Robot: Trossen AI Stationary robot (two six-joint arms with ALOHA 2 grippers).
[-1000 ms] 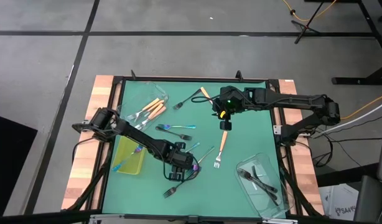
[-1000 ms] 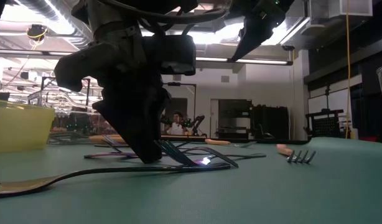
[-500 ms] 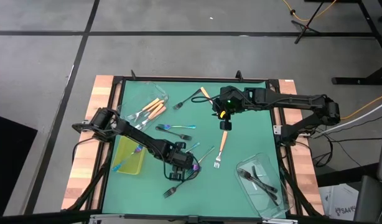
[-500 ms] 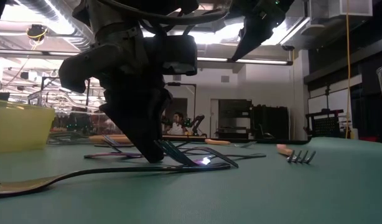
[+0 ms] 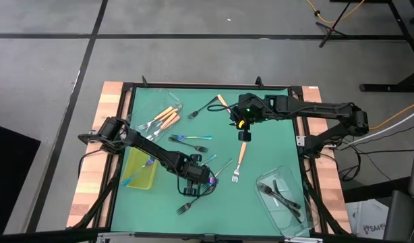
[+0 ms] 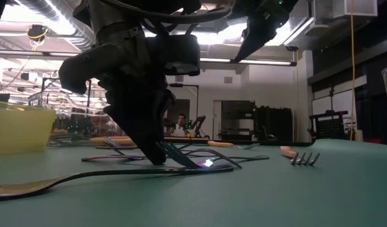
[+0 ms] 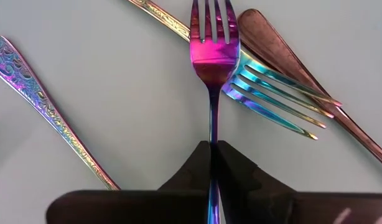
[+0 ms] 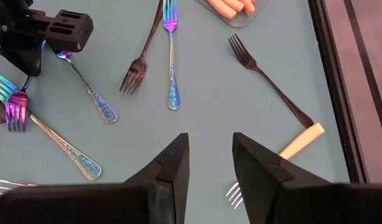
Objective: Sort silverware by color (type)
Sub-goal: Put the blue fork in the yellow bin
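The green worktop (image 5: 261, 155) carried everything, with the two arms reaching over it. The left gripper (image 5: 195, 179) was down on the worktop near the middle of the near edge, its jaws clamped together on the thin handle of an iridescent fork (image 7: 211, 74), whose head lay across the tines of a second iridescent fork (image 7: 272, 99). The right gripper (image 5: 242, 123) hovered above the middle of the worktop toward the far edge, jaws apart and holding nothing.

A yellow-green tray (image 5: 141, 169) sat by the left edge. One clear tub (image 5: 156, 111) at the far left corner held orange-handled forks (image 5: 165, 119); another clear tub (image 5: 286, 201) at the near right corner held dark forks (image 5: 282, 197).

An orange-handled fork (image 5: 239, 162) lay loose right of centre, and a dark fork (image 5: 188, 205) lay near the near edge.
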